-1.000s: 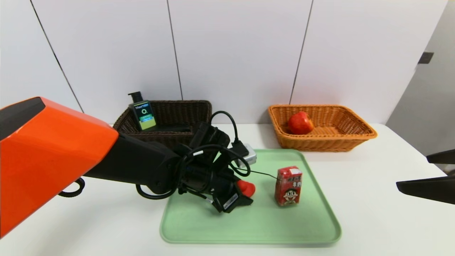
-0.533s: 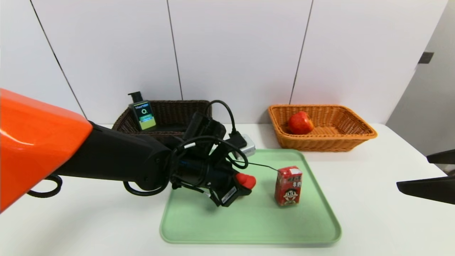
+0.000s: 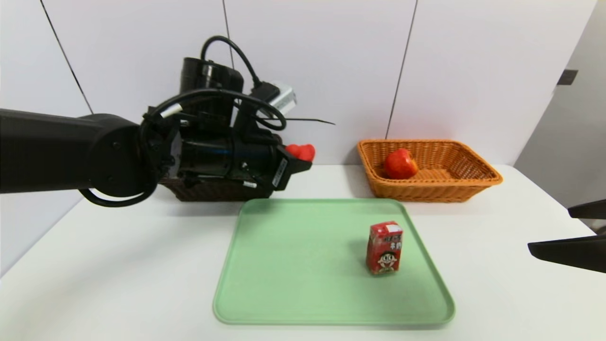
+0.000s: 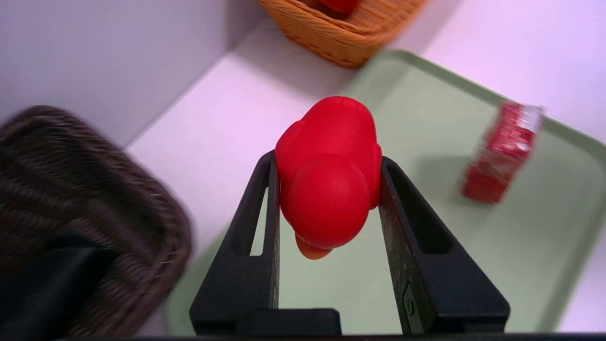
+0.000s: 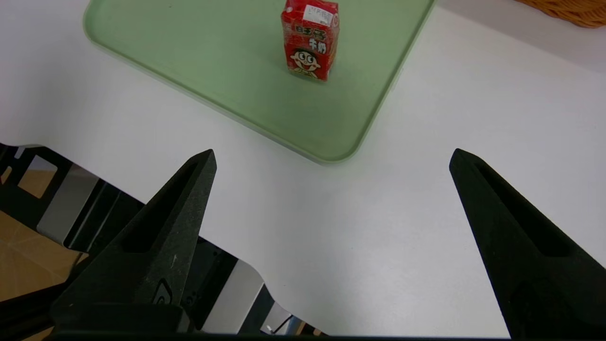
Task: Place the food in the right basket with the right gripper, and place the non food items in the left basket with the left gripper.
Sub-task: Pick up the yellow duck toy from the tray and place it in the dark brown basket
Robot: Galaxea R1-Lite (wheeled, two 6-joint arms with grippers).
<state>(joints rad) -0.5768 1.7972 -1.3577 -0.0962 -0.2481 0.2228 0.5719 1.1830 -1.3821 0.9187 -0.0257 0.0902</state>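
Now | left gripper | clamps red duck | above tray

The left pincer has lifted the red duck off the green tray.

I'm working in a lab-like test room, bare white table, plain white wall panels, staged tray

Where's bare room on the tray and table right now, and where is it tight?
The green tray is bare except for the red drink carton near its right edge. White table left of the tray is free. The dark basket is crowded: the left end effector, shut on the red duck, hangs in front of it.
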